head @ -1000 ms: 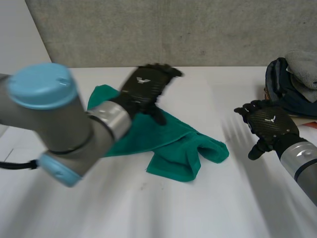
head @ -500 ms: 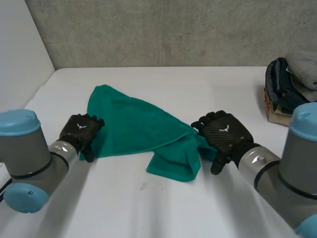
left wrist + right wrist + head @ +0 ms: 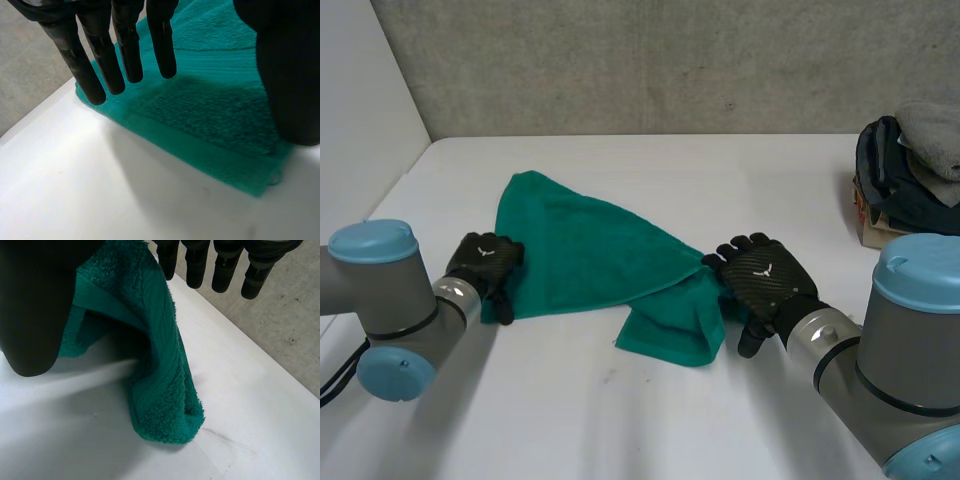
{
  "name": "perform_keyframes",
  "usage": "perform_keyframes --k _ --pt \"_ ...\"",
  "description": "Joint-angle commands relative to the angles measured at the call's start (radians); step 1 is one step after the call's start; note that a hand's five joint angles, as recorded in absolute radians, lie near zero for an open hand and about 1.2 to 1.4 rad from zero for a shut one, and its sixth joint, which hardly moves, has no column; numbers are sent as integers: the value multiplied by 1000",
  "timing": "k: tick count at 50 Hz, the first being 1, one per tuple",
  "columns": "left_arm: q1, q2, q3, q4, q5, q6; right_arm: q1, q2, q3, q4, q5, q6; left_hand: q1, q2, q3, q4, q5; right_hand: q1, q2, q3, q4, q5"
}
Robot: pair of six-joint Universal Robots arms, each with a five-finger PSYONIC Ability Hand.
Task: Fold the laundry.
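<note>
A flat white table (image 3: 650, 420) spreads across the head view, with 1 small dark speck (image 3: 608, 378) on its near part. Behind it rises a rough grey concrete wall (image 3: 650, 60), and a smooth white panel (image 3: 360, 100) closes the left side. At the far right sits a small brown cardboard box (image 3: 872, 232). 2 garments are heaped against it, a crumpled dark blue cloth (image 3: 890, 185) under a light grey cloth (image 3: 932, 130).

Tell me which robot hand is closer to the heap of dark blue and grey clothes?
Right. The right robot hand is at the green terry towel's end nearest the heap; the left robot hand is at the towel's opposite edge, farther off.
</note>
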Motion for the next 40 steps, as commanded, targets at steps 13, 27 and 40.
perform_keyframes --k 13,27,40 --pt "22 -40 79 30 8 -3 -1 10 2 -8 1 -1 297 304 302 297 396 -52 -37 -40 -43 -48" --pt "31 -5 31 71 57 -10 -18 8 -5 -26 22 13 869 876 875 870 969 -52 -37 -40 -43 -48" --pt "24 371 -84 73 69 -72 -156 106 -292 289 -56 284 869 876 875 870 969 -52 -37 -40 -43 -48"
